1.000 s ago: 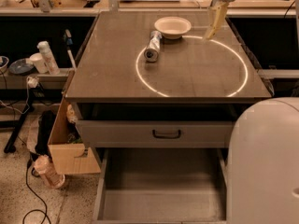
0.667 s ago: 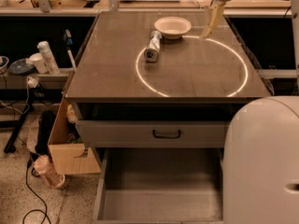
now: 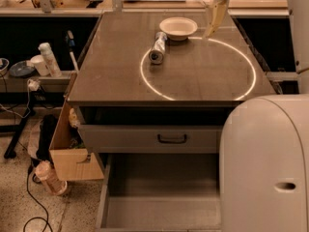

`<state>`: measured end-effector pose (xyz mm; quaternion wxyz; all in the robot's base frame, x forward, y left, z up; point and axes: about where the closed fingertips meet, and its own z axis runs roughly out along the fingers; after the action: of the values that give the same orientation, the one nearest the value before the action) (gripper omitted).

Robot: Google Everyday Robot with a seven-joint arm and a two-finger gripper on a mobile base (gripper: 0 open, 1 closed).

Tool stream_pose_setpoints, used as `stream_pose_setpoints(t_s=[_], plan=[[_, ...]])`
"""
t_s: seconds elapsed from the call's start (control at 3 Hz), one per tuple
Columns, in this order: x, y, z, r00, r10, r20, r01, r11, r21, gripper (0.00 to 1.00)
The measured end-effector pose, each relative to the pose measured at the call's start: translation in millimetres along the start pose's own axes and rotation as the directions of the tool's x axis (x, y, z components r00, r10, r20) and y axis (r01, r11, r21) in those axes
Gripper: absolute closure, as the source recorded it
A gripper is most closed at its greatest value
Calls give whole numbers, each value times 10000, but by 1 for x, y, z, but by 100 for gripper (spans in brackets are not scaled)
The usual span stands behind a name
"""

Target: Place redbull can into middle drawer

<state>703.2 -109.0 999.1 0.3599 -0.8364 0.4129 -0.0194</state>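
Against a second ago:
- gripper [image 3: 213, 18] has shifted slightly toward 9 o'clock, closer to the white bowl [image 3: 178, 27]
- it now hangs over the far tabletop just at the bowl's 3 o'clock, apart from it
- whether it is parted or closed cannot be told from this view; nothing seen held in it
- the robot's pale body [image 3: 265, 168] fills more of the lower right, its edge further toward 9 o'clock
- a white arm section [image 3: 297, 37] now stands along the right edge, not seen earlier
- bowl, can and drawers unchanged

Task things:
- redbull can [image 3: 158, 47] lies on its side on the table [image 3: 120, 81], at 7 to 8 o'clock of the bowl, just beside it
- one end faces the viewer; long axis runs roughly 12 to 6
- it sits across the bright light ring [image 3: 141, 70] on the tabletop, at the ring's 10 o'clock
- can is well apart from the gripper, with the bowl between them
- middle drawer [image 3: 164, 211] is pulled out wide at 6 o'clock below the table, its grey floor bare
- above it, a grey drawer front [image 3: 120, 139] with black handle [image 3: 172, 138], slightly out

Writing:
- can's markings are too small to read
- white bottle [image 3: 49, 59] on the shelf at 9 o'clock shows no legible label
- cardboard box [image 3: 72, 151] at 8 o'clock, plain on the visible face
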Motion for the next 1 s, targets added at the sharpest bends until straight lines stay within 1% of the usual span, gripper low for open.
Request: stream_pose_setpoints(t_s=[0.33, 0.67, 1.0], plan=[[6, -6, 9, 9972, -245, -710, 224, 9993, -312, 0], [6, -6, 9, 9972, -246, -711, 224, 9993, -313, 0], [10, -13, 13, 9908, -460, -1273, 406, 9982, -452, 0]])
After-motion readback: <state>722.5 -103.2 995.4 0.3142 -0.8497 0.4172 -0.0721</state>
